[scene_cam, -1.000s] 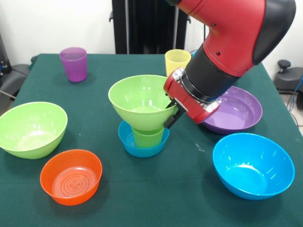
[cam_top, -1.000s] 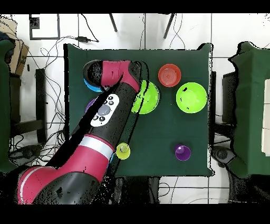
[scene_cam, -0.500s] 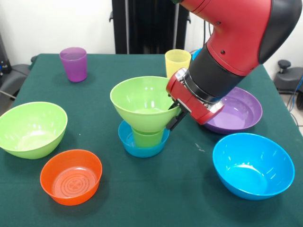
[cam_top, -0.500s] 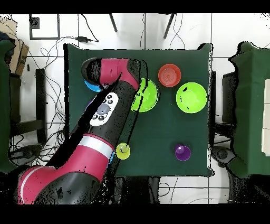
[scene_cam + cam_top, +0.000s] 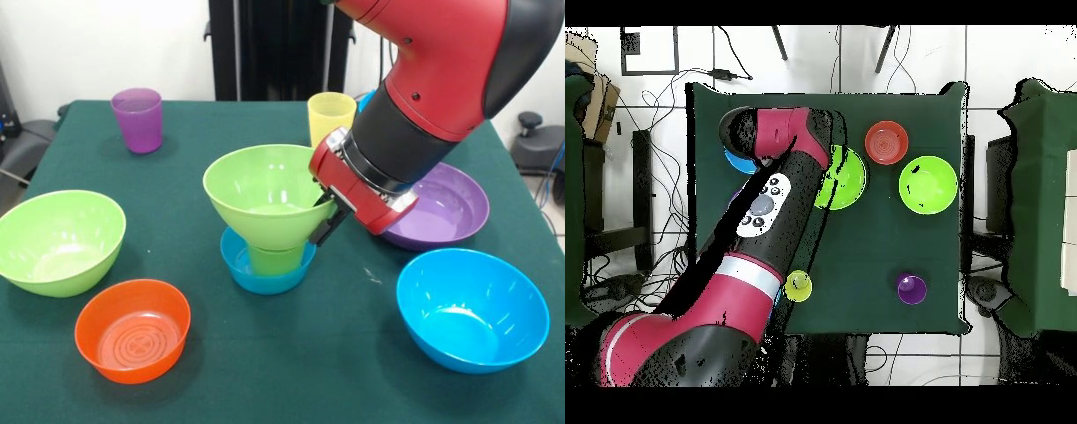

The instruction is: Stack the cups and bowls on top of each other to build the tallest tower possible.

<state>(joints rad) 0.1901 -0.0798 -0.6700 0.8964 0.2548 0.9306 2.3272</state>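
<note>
In the front view the tower stands mid-table: a small blue bowl [image 5: 240,265] holds an upright green cup [image 5: 275,260], and a lime green bowl [image 5: 260,190] rests on it, slightly tilted. My gripper [image 5: 323,215] is shut on that bowl's right rim, with a black finger showing outside the wall. From above, the green bowl [image 5: 847,180] shows beside my arm, which hides the gripper. Loose cups: purple cup [image 5: 138,119] [image 5: 911,289] and yellow cup [image 5: 330,115] [image 5: 799,286].
A second lime green bowl [image 5: 58,240] [image 5: 927,185] and a small orange bowl [image 5: 132,329] [image 5: 887,142] sit on the left. A wide purple bowl [image 5: 446,208] and a blue bowl [image 5: 470,309] lie on the right, under and beside my arm.
My arm has risen slightly. The green bowl has shifted a little sideways on the green cup, with the grip on its rim unchanged.
</note>
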